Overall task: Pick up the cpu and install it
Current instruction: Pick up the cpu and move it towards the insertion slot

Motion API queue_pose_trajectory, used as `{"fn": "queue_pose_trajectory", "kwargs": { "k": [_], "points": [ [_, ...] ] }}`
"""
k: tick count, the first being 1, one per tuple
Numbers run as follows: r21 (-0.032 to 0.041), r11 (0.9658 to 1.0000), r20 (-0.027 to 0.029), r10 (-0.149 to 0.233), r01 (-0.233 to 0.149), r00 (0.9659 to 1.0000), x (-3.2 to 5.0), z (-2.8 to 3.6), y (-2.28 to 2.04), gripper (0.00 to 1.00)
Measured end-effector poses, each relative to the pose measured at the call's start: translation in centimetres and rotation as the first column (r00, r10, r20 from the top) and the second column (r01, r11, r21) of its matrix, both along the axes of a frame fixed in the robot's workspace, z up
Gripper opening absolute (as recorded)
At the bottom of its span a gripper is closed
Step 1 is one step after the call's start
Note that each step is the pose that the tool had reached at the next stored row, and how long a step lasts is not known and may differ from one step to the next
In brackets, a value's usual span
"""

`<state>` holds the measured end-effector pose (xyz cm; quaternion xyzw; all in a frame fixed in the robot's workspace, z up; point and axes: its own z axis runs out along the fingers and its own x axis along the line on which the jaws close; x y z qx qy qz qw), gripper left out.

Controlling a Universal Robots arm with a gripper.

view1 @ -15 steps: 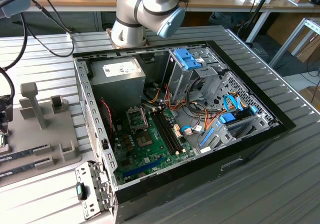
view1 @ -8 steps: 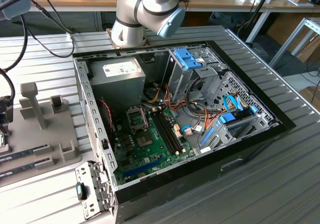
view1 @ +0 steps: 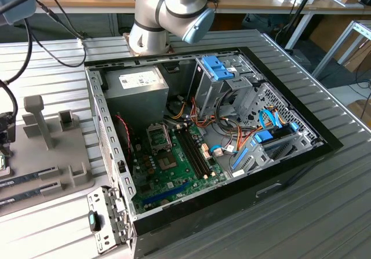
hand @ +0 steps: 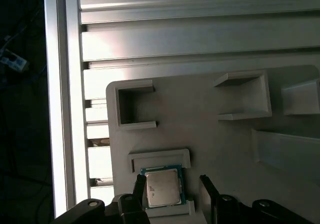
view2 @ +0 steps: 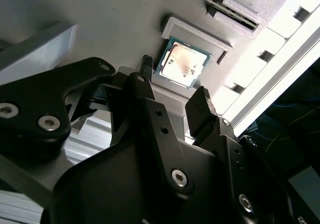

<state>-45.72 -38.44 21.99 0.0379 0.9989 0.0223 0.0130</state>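
- The pincer point(hand: 172, 184) is about half open, its black, blocky fingers point(view2: 200, 103) standing apart with nothing clamped between them.
- The cpu point(hand: 162, 186), a flat square with a shiny silvery top and a thin green rim, lies in a shallow raised-lip pocket of the matte grey holder plate point(hand: 200, 124).
- In both wrist views a finger shows on each side of the chip.
- The plate rests on the ribbed aluminium bench point(hand: 175, 33).

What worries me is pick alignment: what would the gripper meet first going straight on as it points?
Probably the cpu, lying in a recess of the grey tray straight ahead of the open gripper; depth is unclear.
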Motion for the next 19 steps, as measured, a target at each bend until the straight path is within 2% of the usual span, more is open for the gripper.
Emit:
{"fn": "queue_pose_trajectory", "kwargs": {
  "k": [19],
  "points": [
    [0.0001, 1.0, 0.0001, 0.0, 0.0, 1.0, -0.05, -0.62, 0.0, 0.54]
  ]
}}
